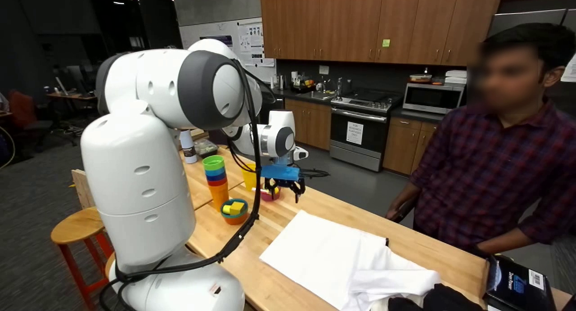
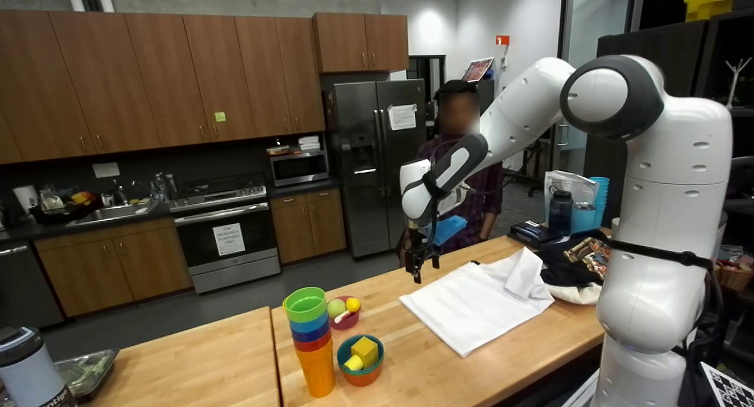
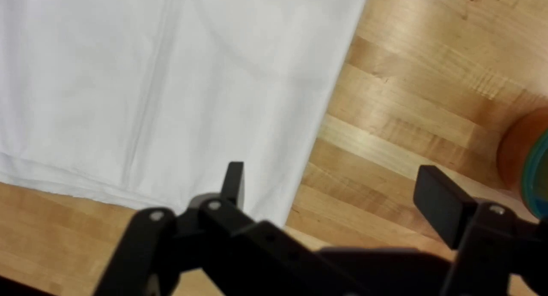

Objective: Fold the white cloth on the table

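The white cloth lies on the wooden table, and it also shows in an exterior view. Its part near the gripper is spread flat. Its far part, beside a black cloth, is rumpled and raised in folds. My gripper is open and empty above the table, near the flat end of the cloth, as an exterior view also shows. In the wrist view, the white cloth fills the upper left. There the gripper has one finger over a cloth corner and the other over bare wood, with the cloth edge between them.
A stack of coloured cups and an orange-and-teal bowl with yellow blocks stand by the cloth; the bowl edges into the wrist view. A pink bowl is nearby. A black cloth and black box lie beyond. A person stands across the table.
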